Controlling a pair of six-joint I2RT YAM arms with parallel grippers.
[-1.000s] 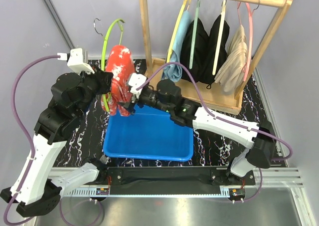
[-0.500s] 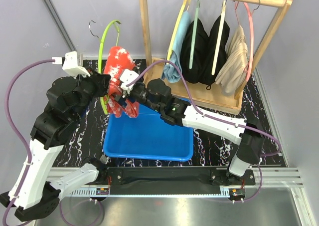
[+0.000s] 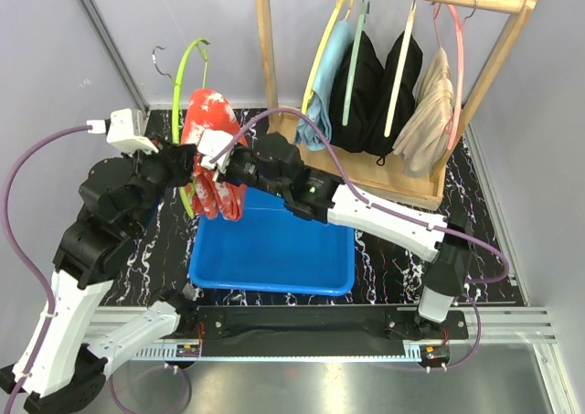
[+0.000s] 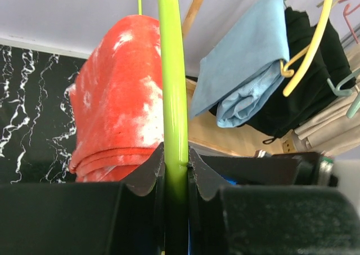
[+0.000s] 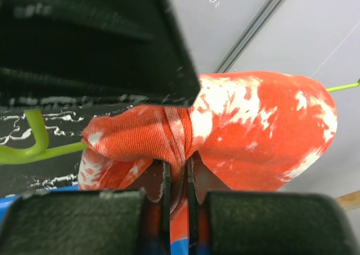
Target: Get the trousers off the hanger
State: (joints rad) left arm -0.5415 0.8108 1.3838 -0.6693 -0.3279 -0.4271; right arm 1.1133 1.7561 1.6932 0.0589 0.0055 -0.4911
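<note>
Red trousers with white patches (image 3: 208, 122) hang folded over a lime-green hanger (image 3: 190, 71) held up above the left of the table. My left gripper (image 4: 175, 162) is shut on the hanger's green bar (image 4: 172, 92), seen from above at the left gripper (image 3: 180, 167). My right gripper (image 5: 176, 168) is shut on a pinched fold of the red trousers (image 5: 247, 125), and from above the right gripper (image 3: 218, 158) sits at about their middle. Light blue (image 3: 329, 76), black (image 3: 366, 80) and beige trousers (image 3: 428, 112) hang on the wooden rack.
A blue tub (image 3: 274, 249) lies on the marbled black mat under the red trousers. The wooden rack (image 3: 267, 48) with its hangers stands at the back right. Grey walls close in at the left and right.
My right gripper has moved left to the red trousers and shut on a fold of them. The left arm has carried the hanger a little to the front and left.
</note>
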